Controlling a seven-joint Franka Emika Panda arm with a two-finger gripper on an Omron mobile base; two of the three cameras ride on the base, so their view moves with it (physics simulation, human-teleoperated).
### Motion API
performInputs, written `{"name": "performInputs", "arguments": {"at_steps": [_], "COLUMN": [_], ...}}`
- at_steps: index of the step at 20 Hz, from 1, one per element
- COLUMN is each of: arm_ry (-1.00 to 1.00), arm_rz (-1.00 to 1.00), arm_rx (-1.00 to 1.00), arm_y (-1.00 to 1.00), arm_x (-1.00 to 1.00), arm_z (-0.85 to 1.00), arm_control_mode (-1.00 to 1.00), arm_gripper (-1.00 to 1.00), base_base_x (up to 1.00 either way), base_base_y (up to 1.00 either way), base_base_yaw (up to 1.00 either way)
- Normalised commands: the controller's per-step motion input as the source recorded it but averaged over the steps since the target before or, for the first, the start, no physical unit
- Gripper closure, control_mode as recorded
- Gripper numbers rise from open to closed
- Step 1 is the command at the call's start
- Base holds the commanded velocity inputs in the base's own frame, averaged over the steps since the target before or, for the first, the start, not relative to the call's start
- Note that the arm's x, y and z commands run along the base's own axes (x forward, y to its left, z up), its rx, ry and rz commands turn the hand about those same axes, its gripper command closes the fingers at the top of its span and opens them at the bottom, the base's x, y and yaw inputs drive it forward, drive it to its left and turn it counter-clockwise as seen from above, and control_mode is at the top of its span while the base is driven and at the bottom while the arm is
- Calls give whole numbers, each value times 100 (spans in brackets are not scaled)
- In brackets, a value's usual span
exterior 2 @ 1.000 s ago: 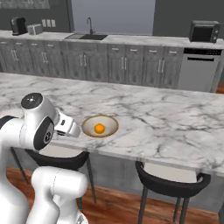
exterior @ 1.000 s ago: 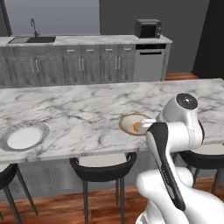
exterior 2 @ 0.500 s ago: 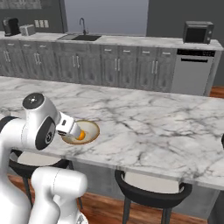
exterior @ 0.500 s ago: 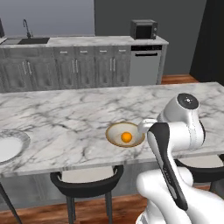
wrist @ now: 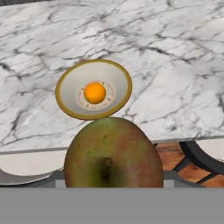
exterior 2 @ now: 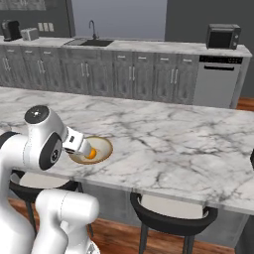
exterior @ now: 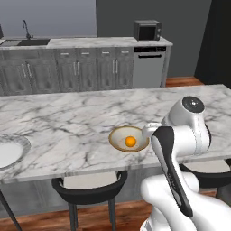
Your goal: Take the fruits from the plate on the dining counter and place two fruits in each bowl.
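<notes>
Now the claw (wrist: 107, 186) is pinching a round olive-brown, red-flushed fruit (wrist: 113, 153) just short of the pale tan brown-rimmed bowl (wrist: 70, 87) ahead on the white marble table (wrist: 175, 65), probably to join the small bright orange fruit (wrist: 95, 92) inside.

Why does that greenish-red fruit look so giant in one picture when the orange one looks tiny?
In the hand view the greenish-red fruit sits right up against the camera, so it looms large; the orange fruit lies farther off in the tan bowl. Everything looks a little soft.
</notes>
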Motion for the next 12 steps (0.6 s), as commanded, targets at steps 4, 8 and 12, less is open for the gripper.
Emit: {"name": "performInputs", "arguments": {"at_steps": [4,8,12], "arm_ry": [0,0,12], "arm_rz": [0,0,0], "arm_rx": [0,0,-2], "arm_y": [0,6,0], "arm_x": [0,11,99], "arm_z": [0,0,-1], "arm_control_mode": [-100,-100,-100], "arm_gripper": [100,100,100], "base_base_x": [14,0,0], "base_base_y": [0,0,0], "base_base_yaw": [0,0,0]}}
